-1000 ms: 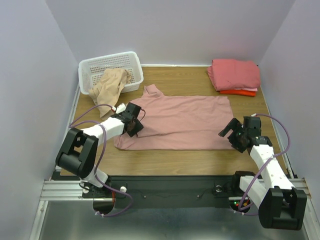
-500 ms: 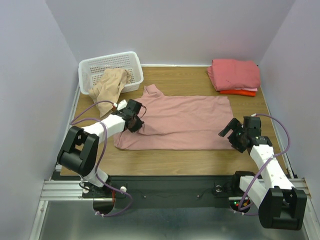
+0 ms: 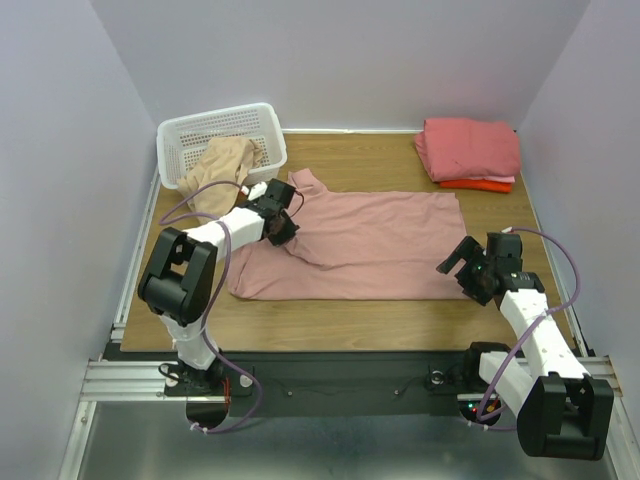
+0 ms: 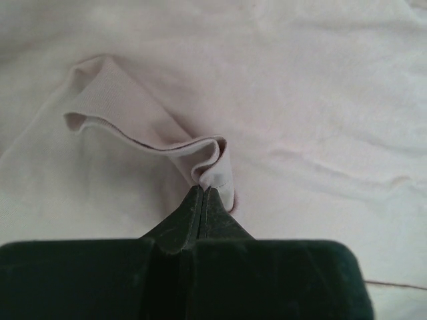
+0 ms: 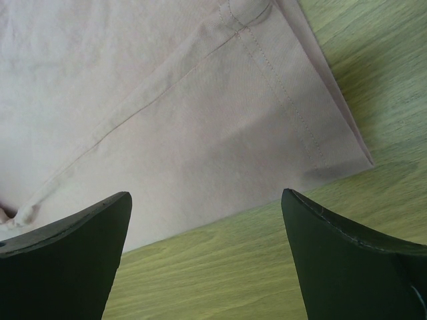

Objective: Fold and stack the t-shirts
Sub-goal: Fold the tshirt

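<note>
A dusty-pink t-shirt lies spread on the wooden table. My left gripper is shut on a pinched fold of its left part and holds it over the shirt's upper left area. My right gripper is open and empty, just off the shirt's lower right corner. A beige t-shirt hangs over the front of the white basket. Folded salmon-pink and orange-red t-shirts are stacked at the back right.
The white lattice basket stands at the back left of the table. Grey walls close in the left, back and right sides. Bare wood shows under my right gripper, along the front edge.
My left gripper has moved up and to the right with the shirt's fold, dragging the left side of the shirt over itself. The right arm has not moved.
</note>
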`<act>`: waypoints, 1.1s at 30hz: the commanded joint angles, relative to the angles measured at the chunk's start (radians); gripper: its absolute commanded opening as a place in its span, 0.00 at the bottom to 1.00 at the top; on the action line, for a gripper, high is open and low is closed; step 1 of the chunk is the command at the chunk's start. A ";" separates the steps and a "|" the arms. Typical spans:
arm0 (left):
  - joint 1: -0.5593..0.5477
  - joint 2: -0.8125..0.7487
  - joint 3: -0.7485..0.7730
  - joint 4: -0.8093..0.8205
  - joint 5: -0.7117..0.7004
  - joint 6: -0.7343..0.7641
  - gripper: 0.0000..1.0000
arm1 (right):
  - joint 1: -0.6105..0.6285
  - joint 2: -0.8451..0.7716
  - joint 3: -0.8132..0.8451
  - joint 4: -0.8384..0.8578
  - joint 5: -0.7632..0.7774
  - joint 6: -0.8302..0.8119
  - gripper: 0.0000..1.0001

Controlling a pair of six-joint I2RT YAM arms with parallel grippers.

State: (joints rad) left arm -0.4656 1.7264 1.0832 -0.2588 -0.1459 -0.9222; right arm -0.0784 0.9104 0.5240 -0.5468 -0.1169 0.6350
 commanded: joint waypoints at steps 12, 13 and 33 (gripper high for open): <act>-0.010 0.140 0.208 -0.013 0.054 0.059 0.00 | -0.003 0.010 0.022 0.019 -0.007 -0.014 1.00; -0.010 0.147 0.216 -0.011 0.055 0.059 0.02 | -0.003 0.010 0.024 0.019 -0.009 -0.015 1.00; -0.042 0.124 0.245 0.006 0.066 0.101 0.82 | -0.003 0.008 0.018 0.024 -0.018 -0.018 1.00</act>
State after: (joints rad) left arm -0.5091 1.9053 1.3033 -0.2546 -0.0463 -0.8524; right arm -0.0784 0.9241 0.5240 -0.5465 -0.1249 0.6315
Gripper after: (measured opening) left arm 0.813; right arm 0.998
